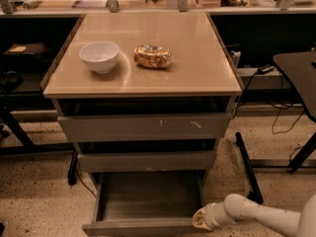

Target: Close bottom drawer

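Note:
The bottom drawer (148, 201) of the beige-topped cabinet (148, 83) is pulled far out, its shallow grey box empty and its short plain front (138, 227) at the lower frame edge. The middle drawer (147, 161) and the scratched top drawer (143, 127) stand slightly out. My gripper (200, 220), on a white arm coming from the lower right, sits at the right end of the bottom drawer's front, touching or nearly touching it.
A white bowl (99, 56) and a snack bag (152, 57) sit on the cabinet top. A dark table (296, 73) with a black leg (247, 167) and cables stands to the right. Dark desk frames lie left. The floor is speckled.

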You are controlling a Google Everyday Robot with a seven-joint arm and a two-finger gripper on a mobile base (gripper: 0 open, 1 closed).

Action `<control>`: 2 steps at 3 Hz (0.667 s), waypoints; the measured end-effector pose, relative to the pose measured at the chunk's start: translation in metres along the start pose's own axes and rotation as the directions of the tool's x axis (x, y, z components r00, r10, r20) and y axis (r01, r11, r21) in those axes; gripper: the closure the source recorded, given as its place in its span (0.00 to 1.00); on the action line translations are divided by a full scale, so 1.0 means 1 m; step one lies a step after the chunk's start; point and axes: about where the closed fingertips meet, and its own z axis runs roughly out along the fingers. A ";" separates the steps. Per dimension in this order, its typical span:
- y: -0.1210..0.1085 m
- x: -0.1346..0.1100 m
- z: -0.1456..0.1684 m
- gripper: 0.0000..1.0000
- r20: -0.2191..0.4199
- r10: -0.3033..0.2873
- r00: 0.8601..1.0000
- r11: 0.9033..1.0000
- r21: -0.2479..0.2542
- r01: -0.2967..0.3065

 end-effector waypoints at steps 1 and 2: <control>0.000 -0.001 -0.001 1.00 0.001 0.001 1.000 1.000 -0.002 -0.001; 0.002 -0.010 -0.001 1.00 0.012 -0.026 1.000 1.000 -0.002 0.026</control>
